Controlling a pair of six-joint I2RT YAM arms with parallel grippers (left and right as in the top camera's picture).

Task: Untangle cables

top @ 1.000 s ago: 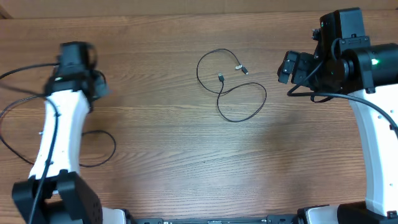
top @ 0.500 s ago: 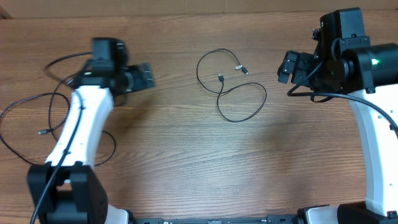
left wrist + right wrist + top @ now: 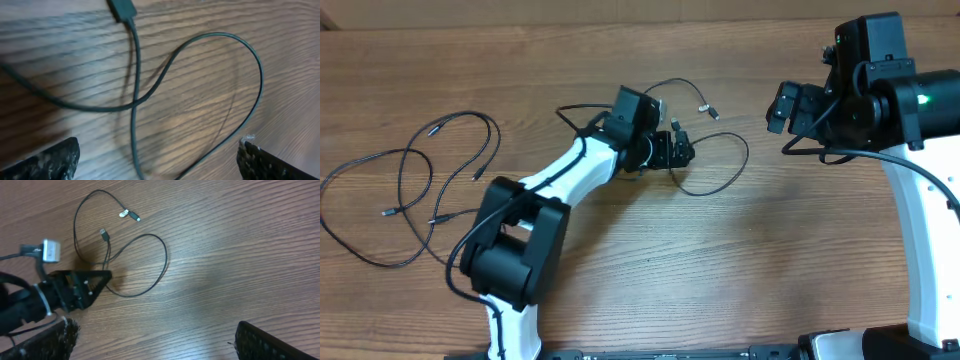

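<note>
1. The left gripper (image 3: 678, 150), jaws spread wide, is hovering just over the looped cable (image 3: 697, 193) at frame centre, gripping nothing.
2. The right gripper (image 3: 782, 107), likewise spread, is hanging empty at the upper right, apart from that loop.
3. More cables (image 3: 417, 186) are lying loosely looped at the far left on the table (image 3: 650, 285).

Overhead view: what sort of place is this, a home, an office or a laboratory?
Most likely a robotics laboratory or test bench. A left arm and a right arm stand at a wooden table, and loose black cables lie spread on it.
</note>
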